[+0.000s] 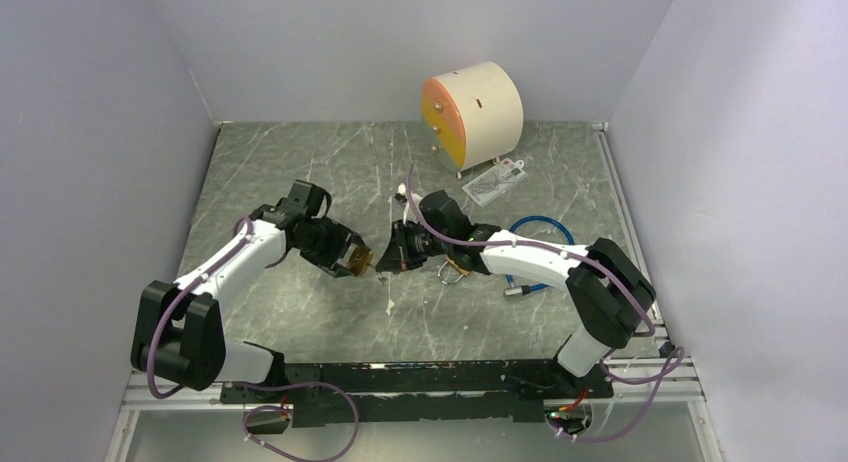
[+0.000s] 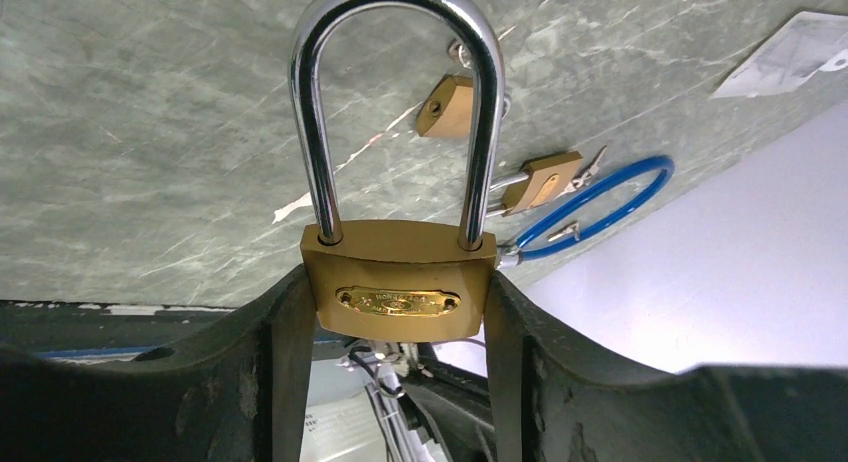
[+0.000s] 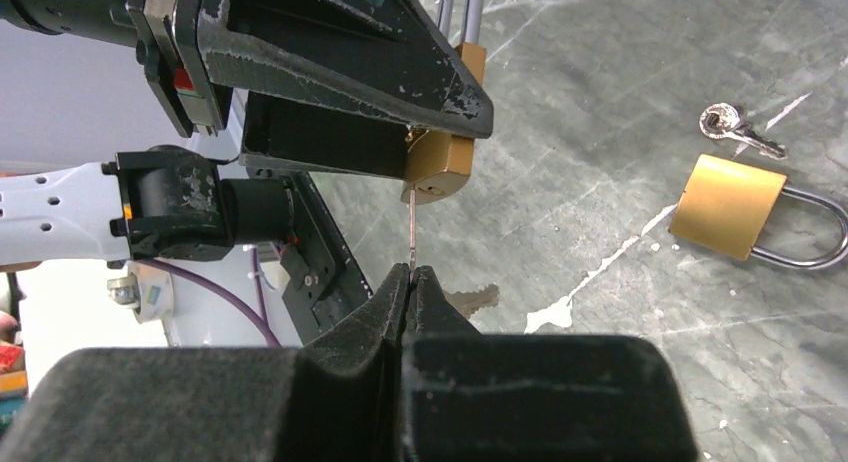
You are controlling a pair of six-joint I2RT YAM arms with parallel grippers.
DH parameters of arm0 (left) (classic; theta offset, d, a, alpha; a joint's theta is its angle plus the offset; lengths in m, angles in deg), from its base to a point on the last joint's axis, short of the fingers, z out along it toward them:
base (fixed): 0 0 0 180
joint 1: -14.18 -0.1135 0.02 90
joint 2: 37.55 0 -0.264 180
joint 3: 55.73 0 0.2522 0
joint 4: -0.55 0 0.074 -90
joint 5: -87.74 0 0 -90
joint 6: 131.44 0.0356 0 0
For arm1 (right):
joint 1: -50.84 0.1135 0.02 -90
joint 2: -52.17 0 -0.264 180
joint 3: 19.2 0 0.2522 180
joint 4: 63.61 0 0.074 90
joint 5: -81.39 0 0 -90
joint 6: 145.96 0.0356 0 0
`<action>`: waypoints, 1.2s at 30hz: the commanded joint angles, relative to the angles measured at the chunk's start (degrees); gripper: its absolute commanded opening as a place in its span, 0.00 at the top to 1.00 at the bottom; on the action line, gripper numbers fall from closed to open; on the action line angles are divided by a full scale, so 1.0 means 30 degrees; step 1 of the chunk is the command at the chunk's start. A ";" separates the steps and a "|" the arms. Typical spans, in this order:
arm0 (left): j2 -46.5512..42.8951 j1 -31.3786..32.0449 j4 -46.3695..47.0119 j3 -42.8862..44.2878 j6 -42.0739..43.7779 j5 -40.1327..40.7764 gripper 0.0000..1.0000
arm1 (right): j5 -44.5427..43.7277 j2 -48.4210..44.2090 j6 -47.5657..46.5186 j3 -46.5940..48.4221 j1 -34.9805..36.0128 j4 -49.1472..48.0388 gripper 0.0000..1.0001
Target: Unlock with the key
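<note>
Mid-table, lifted off the marbled table (image 1: 300,172), brass padlock (image 2: 398,282) sits shackle-forward in the left gripper (image 1: 358,259), fingers clamped on both sides of its body. Key (image 3: 412,232), seen edge-on, is pinched in the fully clenched right gripper (image 3: 410,277), tip at the padlock's underside; depth unclear. Second padlock (image 3: 728,204) and loose key (image 3: 735,127) lie nearby on the table, blue cable loop (image 2: 600,207) beyond.

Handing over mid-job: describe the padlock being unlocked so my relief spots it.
Above the table, look a little left of centre. The left claw clamps a brass padlock by its body. Unlike the loose padlocks lying there, it is held aloft with a key at its base.
</note>
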 commanded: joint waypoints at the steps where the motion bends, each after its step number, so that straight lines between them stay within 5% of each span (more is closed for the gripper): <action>1: -0.0842 -0.0103 0.1222 0.0107 -0.0613 -0.0960 0.82 | -0.0085 0.0260 -0.0375 0.1014 0.0154 -0.0500 1.00; 36: -0.1146 -0.0151 0.2161 -0.0717 -0.1256 -0.1482 0.85 | 0.0144 0.0747 0.0431 0.1566 -0.0637 -0.1172 1.00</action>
